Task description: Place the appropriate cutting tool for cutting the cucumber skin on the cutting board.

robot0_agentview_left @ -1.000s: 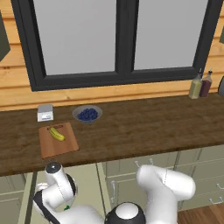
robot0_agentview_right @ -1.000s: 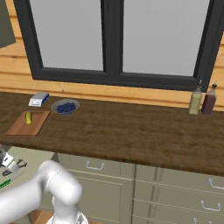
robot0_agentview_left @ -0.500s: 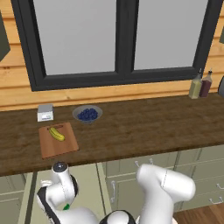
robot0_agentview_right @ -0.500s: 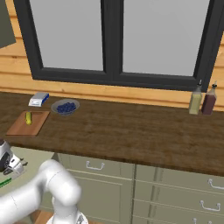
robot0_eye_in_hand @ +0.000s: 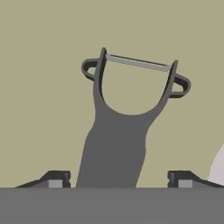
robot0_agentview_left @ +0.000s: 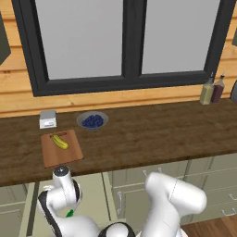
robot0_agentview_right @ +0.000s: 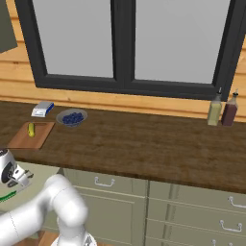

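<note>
Your fingers (robot0_eye_in_hand: 54, 180) are sitting spread either side of the peeler (robot0_eye_in_hand: 118, 144) handle, not yet clenched on it, down below the counter (robot0_agentview_left: 152, 134) edge at the left, so the pick-up and the carry are both waiting. Beyond, the board (robot0_agentview_left: 60, 149) is lying on the counter holding the cucumber (robot0_agentview_left: 59, 141), with a berry bowl (robot0_agentview_left: 92, 121) just behind and nothing blocking the way.

kitchen | wooden countertop (robot0_agentview_left: 152, 134) | drawers (robot0_agentview_right: 192, 211) | window (robot0_agentview_left: 125, 37) | bottles (robot0_agentview_right: 222, 109)
</note>
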Controlling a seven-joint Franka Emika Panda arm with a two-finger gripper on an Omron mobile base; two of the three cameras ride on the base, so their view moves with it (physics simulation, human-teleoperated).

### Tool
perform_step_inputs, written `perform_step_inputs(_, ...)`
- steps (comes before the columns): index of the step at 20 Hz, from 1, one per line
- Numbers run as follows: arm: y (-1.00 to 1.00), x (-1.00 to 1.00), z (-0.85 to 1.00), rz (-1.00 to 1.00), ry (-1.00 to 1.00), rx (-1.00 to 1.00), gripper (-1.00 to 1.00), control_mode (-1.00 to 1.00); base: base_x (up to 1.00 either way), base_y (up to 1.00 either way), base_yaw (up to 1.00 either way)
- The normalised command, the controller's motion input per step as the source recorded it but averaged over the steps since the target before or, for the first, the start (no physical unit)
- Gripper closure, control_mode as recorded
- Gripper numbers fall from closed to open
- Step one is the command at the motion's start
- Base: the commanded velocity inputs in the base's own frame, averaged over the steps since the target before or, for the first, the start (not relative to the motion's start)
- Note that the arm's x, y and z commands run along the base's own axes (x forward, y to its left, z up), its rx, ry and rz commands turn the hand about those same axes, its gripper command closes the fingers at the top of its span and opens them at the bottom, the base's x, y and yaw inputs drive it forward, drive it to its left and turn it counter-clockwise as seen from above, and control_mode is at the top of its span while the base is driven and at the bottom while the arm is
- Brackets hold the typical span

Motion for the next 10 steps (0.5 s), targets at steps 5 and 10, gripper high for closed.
perform_step_inputs(5, 0.29, -0.43, -0.41, -0.06, 0.00, 0.00, 1.00, -1.00, 0.00, 0.00, 0.00)
perform_step_inputs(10, 0.16, -0.94, -0.14, -0.09, -0.01, 0.00, 1.00, -1.00, 0.00, 0.00, 0.00)
